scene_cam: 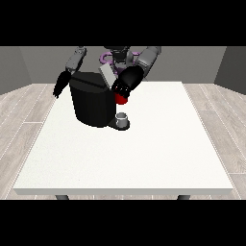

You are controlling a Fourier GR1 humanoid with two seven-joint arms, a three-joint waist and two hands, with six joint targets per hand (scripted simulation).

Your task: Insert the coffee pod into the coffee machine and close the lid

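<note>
At the view's left a robot hand (60,85) hangs beside the machine (91,103), fingers straight. A grey thing (122,118), perhaps a cup, sits on the machine's black base below the nearer robot hand (124,87) at the right; whether that hand is open or closed I cannot tell. The pod is plainly visible.

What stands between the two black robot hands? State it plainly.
The black boxy coffee machine stands between the hand at the view's left and the hand at the view's right, as the front view shows.
</note>
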